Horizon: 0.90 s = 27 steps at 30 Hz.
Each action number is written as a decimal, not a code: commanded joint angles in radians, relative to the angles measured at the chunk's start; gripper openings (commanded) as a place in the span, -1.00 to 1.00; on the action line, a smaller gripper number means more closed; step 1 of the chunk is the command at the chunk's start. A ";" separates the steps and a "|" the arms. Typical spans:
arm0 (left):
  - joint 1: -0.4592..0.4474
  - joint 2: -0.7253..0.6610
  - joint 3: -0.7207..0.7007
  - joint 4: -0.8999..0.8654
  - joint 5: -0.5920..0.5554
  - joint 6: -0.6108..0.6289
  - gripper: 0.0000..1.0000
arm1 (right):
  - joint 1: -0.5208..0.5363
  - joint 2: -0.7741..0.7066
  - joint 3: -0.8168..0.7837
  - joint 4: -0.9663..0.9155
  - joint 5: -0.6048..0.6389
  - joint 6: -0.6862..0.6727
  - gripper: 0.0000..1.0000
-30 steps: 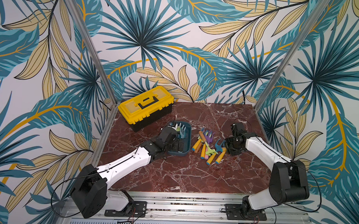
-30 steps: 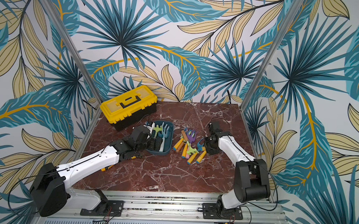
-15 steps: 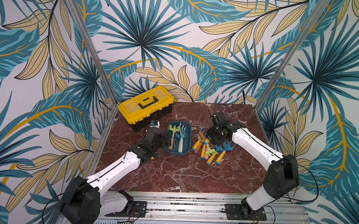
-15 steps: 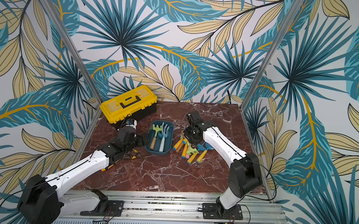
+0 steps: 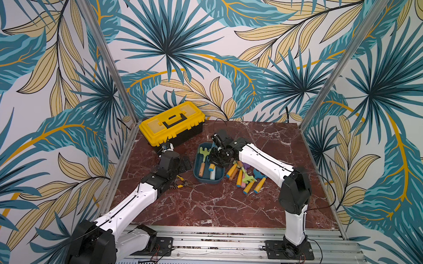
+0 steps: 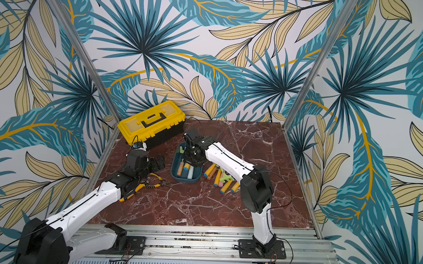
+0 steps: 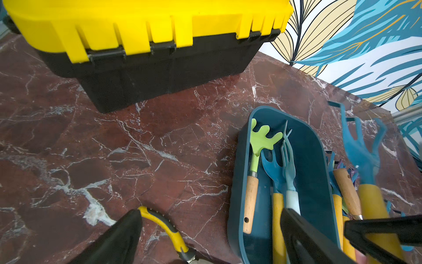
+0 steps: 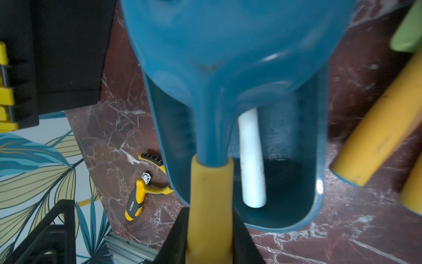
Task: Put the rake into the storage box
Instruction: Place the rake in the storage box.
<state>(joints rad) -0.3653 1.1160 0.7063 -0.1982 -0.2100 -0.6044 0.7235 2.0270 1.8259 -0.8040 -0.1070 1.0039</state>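
Right wrist view: right tool (image 8: 210,228) clamped on rake (image 8: 228,57) handle, rake above box (image 8: 285,182), presumably for lowering alongside implements (image 7: 274,173) inside. Beside box, left tool (image 7: 210,214) wide, empty, standing clear.

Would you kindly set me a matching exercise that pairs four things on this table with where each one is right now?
Things:
1. blue rake
2. green rake
3. pliers
4. toolbox

Places:
A. lying in the storage box
B. clamped in the right gripper
C. at a back corner of the table, lid shut
D. flat on the table, beside the left arm

Pairs: 1-B, 2-A, 3-D, 4-C
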 commanded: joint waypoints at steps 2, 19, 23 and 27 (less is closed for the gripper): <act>0.009 -0.041 -0.023 0.017 -0.020 -0.011 1.00 | 0.019 0.052 0.056 -0.035 -0.019 -0.025 -0.45; 0.008 -0.080 -0.027 0.010 -0.027 -0.005 1.00 | 0.065 0.204 0.136 -0.038 -0.045 -0.022 -0.40; 0.009 -0.081 -0.028 0.013 -0.025 -0.005 1.00 | 0.065 0.211 0.135 -0.043 -0.034 -0.030 -0.27; 0.009 -0.077 -0.029 0.017 -0.019 -0.006 1.00 | 0.065 0.199 0.135 -0.051 -0.024 -0.047 0.10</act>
<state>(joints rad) -0.3645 1.0508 0.7002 -0.1982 -0.2245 -0.6109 0.7845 2.2250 1.9476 -0.8211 -0.1463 0.9787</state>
